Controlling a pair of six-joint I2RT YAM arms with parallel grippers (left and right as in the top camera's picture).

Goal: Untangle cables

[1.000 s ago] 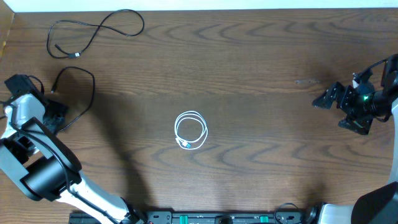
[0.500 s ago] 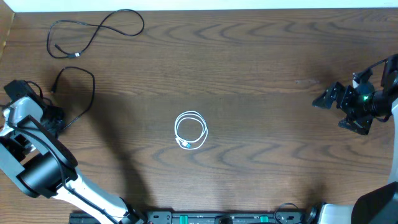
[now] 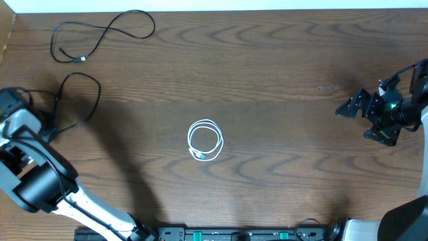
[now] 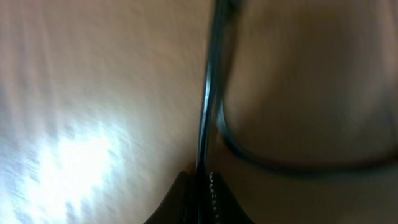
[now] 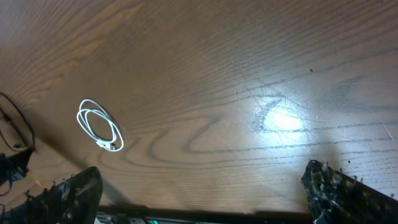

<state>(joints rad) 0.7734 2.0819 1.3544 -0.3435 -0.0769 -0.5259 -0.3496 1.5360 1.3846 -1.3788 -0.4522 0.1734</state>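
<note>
A black cable (image 3: 98,94) lies in a loop at the table's left side. My left gripper (image 3: 49,127) is shut on its lower end. In the left wrist view the thin cable (image 4: 203,118) runs straight up out of the pinched gripper (image 4: 199,186) and curves off to the right, blurred. A second black cable (image 3: 100,39) lies in a loose figure at the back left. The white cable (image 3: 204,140) is wound in a small coil at mid-table and shows as the white coil (image 5: 99,124) in the right wrist view. My right gripper (image 3: 362,121) hangs open at the far right, empty.
The table's left edge (image 3: 4,47) is close beside my left arm. Robot bases and their thick cords (image 3: 234,234) line the front edge. My right fingertips (image 5: 69,198) stand wide apart over bare wood with a bright glare patch (image 5: 283,118).
My left gripper has shut on the black cable's end and moved a little left, dragging the loop with it. The right arm, the white coil and the far black cable are unmoved.
</note>
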